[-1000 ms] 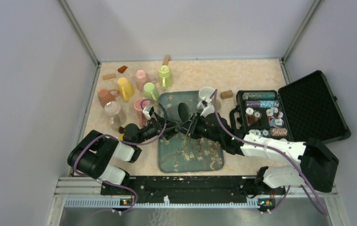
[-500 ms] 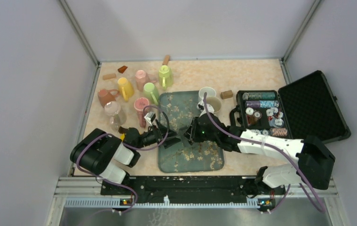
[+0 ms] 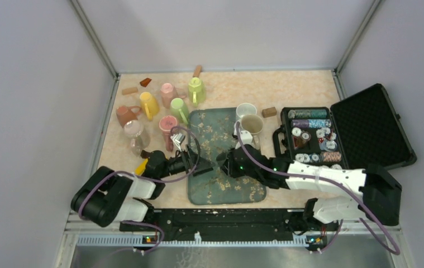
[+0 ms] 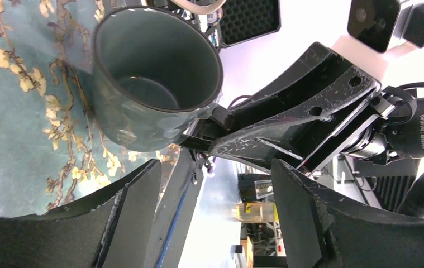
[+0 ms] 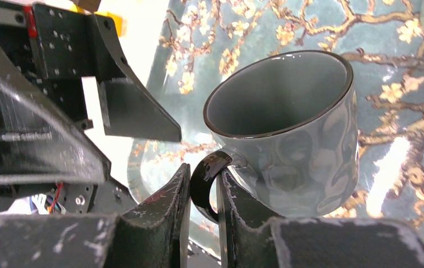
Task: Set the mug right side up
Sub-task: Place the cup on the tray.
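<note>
grey mug [image 5: 293, 151], handle in low right end effector [image 5: 204, 184]; left end effector [image 4: 215, 167] agape

- L arm [image 3: 134, 187]: low, reaching fwd-right; L gripper [image 4: 215, 167] jaws wide apart, nothing between.
- R arm [image 3: 315, 176]: low, stretched left; R gripper [image 5: 203, 184] jaws nearly closed, pinching mug [image 5: 287, 128] handle.
- Grippers face each other, close.

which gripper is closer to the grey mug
Right. The right gripper is shut on the handle of the mug. The left gripper is open, with the mug just past its fingertips and not touching them.
</note>
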Available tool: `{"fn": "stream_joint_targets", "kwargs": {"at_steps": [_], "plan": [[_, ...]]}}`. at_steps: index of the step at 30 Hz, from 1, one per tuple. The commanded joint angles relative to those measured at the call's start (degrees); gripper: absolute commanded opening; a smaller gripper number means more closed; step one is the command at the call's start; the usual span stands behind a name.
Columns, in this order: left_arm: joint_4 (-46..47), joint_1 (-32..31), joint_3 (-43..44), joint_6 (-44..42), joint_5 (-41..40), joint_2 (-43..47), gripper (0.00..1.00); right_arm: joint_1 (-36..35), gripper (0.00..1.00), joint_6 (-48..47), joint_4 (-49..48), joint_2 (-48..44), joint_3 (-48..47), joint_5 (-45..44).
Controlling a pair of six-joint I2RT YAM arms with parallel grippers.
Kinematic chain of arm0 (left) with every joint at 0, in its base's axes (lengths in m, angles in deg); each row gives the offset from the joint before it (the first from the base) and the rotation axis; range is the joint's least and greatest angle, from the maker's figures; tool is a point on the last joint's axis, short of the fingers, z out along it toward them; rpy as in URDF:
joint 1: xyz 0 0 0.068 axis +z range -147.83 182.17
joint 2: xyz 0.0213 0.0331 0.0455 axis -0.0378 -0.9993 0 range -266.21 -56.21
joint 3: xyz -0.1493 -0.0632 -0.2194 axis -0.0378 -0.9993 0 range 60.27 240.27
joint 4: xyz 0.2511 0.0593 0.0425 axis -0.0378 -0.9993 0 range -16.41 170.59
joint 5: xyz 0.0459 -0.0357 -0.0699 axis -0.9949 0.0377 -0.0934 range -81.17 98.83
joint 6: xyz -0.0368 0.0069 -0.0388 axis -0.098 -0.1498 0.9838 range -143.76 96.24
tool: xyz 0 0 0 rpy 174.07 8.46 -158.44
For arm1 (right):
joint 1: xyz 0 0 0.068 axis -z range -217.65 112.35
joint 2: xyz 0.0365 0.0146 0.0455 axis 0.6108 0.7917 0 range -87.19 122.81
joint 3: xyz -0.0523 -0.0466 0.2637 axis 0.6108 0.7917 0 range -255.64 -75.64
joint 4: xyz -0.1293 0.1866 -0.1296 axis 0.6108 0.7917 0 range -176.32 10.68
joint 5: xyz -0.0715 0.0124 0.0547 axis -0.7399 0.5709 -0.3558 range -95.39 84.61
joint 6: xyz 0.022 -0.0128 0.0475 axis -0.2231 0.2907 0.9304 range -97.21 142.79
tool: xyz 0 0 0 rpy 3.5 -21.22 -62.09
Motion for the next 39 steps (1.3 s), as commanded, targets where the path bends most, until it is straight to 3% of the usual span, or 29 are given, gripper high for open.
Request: {"fn": "stream_joint_targets", "kwargs": {"at_steps": [1, 6, 12, 26, 39], "plan": [[-17.2, -0.2, 2.3, -10.0, -0.9, 7.5, 0.79, -1.4, 0.00, -1.9, -5.5, -8.3, 8.3, -4.0], [-33.2, -0.3, 6.4, -17.1, -2.6, 13.3, 0.81, -1.8, 0.00, -1.5, -8.4, -12.7, 15.2, -7.0], [-41.9, -0.9, 10.3, -22.5, -3.8, 12.7, 0.80, -2.5, 0.00, -0.7, -14.8, -17.2, 23.5, -7.2], [-41.4, -7.2, 14.1, -23.0, -7.0, 5.4, 0.80, -2.5, 0.00, -2.4, -28.0, -26.7, 30.5, -4.6], [-42.8, -8.9, 16.7, -23.6, -8.0, 3.2, 0.80, -2.6, 0.06, 0.4, -42.5, -23.4, 35.8, -3.3]]}}
